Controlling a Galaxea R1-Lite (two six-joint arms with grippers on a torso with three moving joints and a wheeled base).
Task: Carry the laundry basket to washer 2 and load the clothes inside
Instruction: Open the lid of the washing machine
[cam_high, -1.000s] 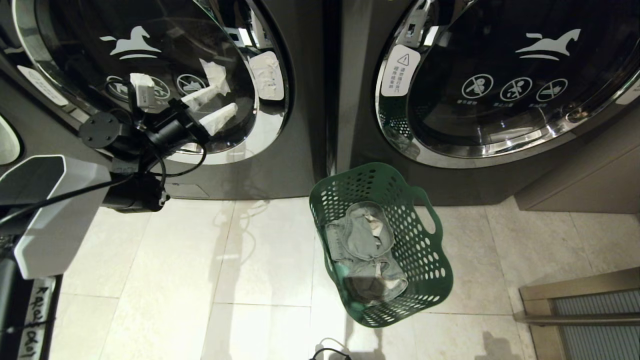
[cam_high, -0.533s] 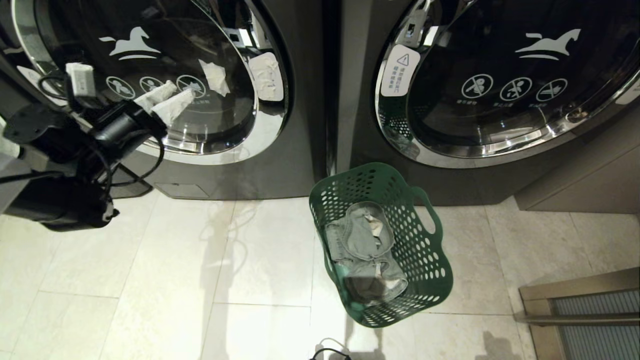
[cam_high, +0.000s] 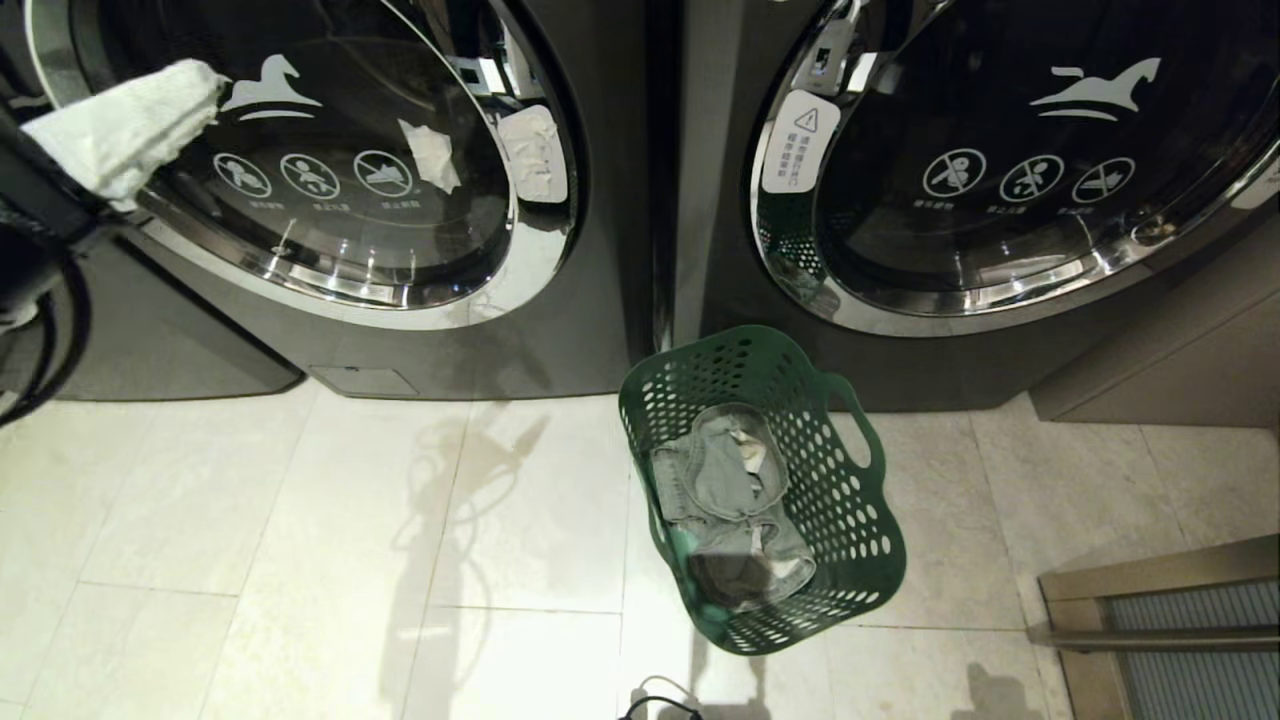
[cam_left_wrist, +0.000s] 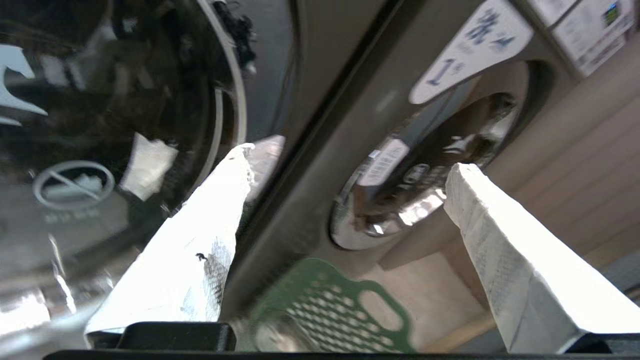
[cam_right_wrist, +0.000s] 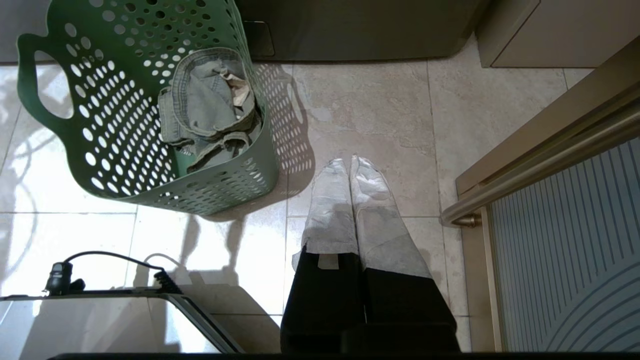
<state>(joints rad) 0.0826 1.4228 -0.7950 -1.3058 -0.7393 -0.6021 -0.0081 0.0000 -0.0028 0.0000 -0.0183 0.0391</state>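
The green perforated laundry basket (cam_high: 765, 490) stands on the floor tiles between two dark washers, with grey denim clothes (cam_high: 725, 490) inside. The left washer's round glass door (cam_high: 320, 150) and the right one's (cam_high: 1020, 170) face me. In the left wrist view a sign with a "1" (cam_left_wrist: 470, 50) hangs above the farther door. My left gripper (cam_left_wrist: 352, 157) is raised before the left washer, open and empty. Only one white-wrapped finger (cam_high: 120, 130) shows at the head view's left edge. My right gripper (cam_right_wrist: 345, 160) hangs shut over a tile beside the basket (cam_right_wrist: 150, 110).
A metal rail and ribbed panel (cam_high: 1150, 600) stand at the lower right, with a beige cabinet (cam_high: 1150, 370) beside the right washer. A black cable (cam_high: 655, 705) lies on the floor near me, by my base's edge (cam_right_wrist: 100, 300).
My left arm has swung up and to the left, away from the front of the left washer door, almost out of the head view. The basket and clothes have not moved.
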